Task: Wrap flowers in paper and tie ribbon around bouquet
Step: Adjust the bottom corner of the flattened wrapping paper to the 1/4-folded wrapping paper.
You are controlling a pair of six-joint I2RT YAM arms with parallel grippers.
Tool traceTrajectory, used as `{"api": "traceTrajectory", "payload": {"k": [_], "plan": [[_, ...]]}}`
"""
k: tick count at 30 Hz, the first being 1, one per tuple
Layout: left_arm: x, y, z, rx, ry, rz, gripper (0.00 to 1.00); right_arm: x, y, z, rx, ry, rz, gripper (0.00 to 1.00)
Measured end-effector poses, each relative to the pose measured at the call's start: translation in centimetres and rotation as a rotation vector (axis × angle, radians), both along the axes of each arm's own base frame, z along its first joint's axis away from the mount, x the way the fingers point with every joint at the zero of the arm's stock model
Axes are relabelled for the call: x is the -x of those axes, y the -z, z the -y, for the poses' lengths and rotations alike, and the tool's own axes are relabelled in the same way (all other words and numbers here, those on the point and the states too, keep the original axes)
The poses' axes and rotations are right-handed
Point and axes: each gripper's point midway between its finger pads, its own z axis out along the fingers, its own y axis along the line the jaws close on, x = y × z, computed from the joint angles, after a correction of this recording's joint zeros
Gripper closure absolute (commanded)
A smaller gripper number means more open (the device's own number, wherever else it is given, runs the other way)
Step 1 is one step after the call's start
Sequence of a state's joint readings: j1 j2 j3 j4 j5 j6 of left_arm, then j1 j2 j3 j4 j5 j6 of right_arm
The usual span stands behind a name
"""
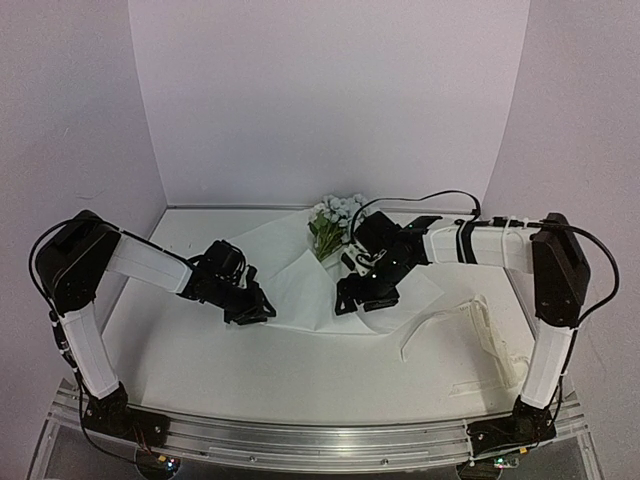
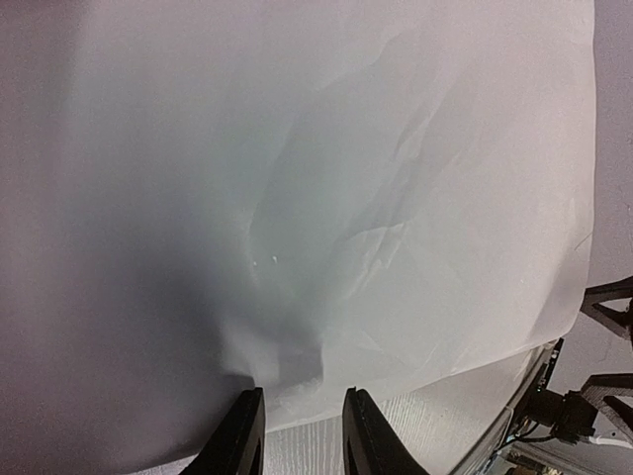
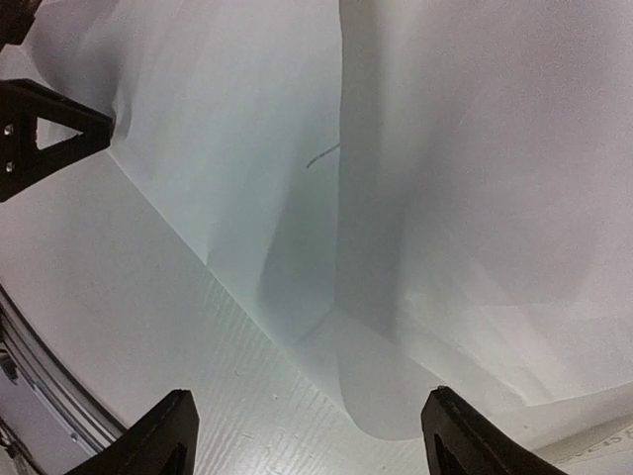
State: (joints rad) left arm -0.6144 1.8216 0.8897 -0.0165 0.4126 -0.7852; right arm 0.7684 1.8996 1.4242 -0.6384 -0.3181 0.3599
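Ok, left end effector (image 2: 302, 427) is narrowly open, tips at the paper (image 2: 326, 198) edge; right end effector (image 3: 309, 435) hangs wide open over a folded flap. Flowers (image 1: 336, 214) lie at the paper's far end on the bench (image 1: 250, 370), ribbon (image 1: 480, 318) loose by the right arm.

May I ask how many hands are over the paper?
2: left hand at the left edge of the paper; right hand near its middle, by the flowers.

Both arms angled inward, left fingers (image 2: 237, 440) narrowly parted, right fingers (image 3: 163, 440) wide.
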Motion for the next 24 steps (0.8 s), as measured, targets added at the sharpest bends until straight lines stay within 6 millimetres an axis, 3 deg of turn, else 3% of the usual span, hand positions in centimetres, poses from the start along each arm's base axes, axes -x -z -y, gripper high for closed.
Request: {"api": "traceTrajectory", "payload": {"k": [6, 16, 19, 24], "plan": [[0.3, 0.0, 0.1, 0.01, -0.017, 0.004, 0.72, -0.1, 1.7, -0.9, -0.023, 0.04, -0.05, 0.44], [2.3, -0.1, -0.9, -0.007, -0.041, -0.027, 0.72, 0.3, 3.6, -1.5, -0.033, 0.045, -0.108, 0.94], [3.5, -0.2, -1.2, -0.016, -0.046, -0.04, 0.72, 0.9, 3.5, -1.8, -0.05, 0.009, -0.131, 1.0], [6.0, -1.3, -0.6, -0.009, -0.029, -0.035, 0.71, 3.0, 3.7, -1.5, -0.053, -0.071, -0.201, 1.0]]}}
